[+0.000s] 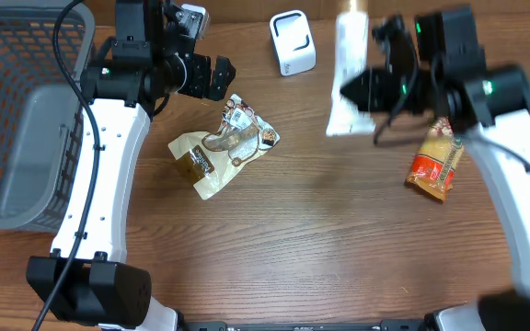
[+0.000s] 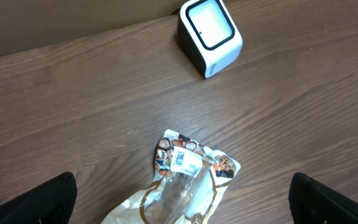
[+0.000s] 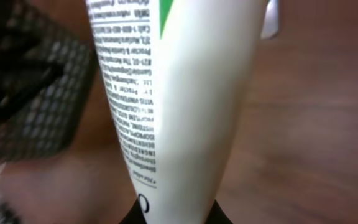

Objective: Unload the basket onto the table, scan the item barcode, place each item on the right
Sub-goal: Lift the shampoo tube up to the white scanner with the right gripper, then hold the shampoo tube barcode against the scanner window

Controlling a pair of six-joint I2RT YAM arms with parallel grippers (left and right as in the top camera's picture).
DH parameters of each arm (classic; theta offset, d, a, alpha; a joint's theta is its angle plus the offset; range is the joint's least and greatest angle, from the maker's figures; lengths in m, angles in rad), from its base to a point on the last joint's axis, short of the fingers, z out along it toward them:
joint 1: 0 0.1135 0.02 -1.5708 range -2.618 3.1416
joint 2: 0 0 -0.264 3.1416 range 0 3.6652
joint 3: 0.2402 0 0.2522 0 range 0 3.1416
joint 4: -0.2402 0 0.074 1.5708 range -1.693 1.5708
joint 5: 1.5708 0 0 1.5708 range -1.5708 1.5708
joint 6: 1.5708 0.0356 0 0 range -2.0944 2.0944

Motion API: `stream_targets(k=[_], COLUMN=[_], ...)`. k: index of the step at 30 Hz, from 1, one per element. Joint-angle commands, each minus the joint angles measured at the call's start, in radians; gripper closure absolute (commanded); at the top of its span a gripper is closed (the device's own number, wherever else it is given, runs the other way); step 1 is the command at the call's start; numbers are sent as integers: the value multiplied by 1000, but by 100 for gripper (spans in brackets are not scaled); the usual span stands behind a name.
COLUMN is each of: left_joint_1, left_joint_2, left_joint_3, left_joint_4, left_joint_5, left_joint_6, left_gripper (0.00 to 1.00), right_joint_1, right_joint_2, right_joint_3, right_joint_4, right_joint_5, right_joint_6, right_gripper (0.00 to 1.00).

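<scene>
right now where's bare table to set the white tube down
Widest bare wood: the robot-side half of the table, short of the beige pouch and orange packet. A gap between those two as well. Crowded at the far edge around the scanner.

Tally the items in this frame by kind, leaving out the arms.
white tube: 1
snack packets: 2, a beige pouch and an orange packet
barcode scanner: 1
grey mesh basket: 1
Total: 5
</scene>
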Motion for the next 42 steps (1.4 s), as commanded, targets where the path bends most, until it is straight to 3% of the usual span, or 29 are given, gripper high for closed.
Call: stream_targets(k=[1,5,9,18,26,42], left_joint_1=[-8,-7,-8,-8,-8,-7], left_joint_2=[-15,-15,-15,-15,-15,-15], left_joint_3=[9,9,9,9,9,9], left_joint_4=[5,5,5,5,5,5], left_joint_5=[2,2,2,2,2,2], left_joint_6=[19,19,19,19,19,19], left_gripper=[0,0,0,0,0,0], right_joint_1=[36,87,131,152,153,159], right_joint_2=[175,334,455,621,709,810], right_joint_3=[211,294,293,292,292,292], right_joint_4=[-36,47,212,498,660,728], right_joint_5=[283,562,770,954,999,1093], right_joint_6=[-66,-178,-383,-609,-642,-717], right_gripper=[97,96,96,96,96,96])
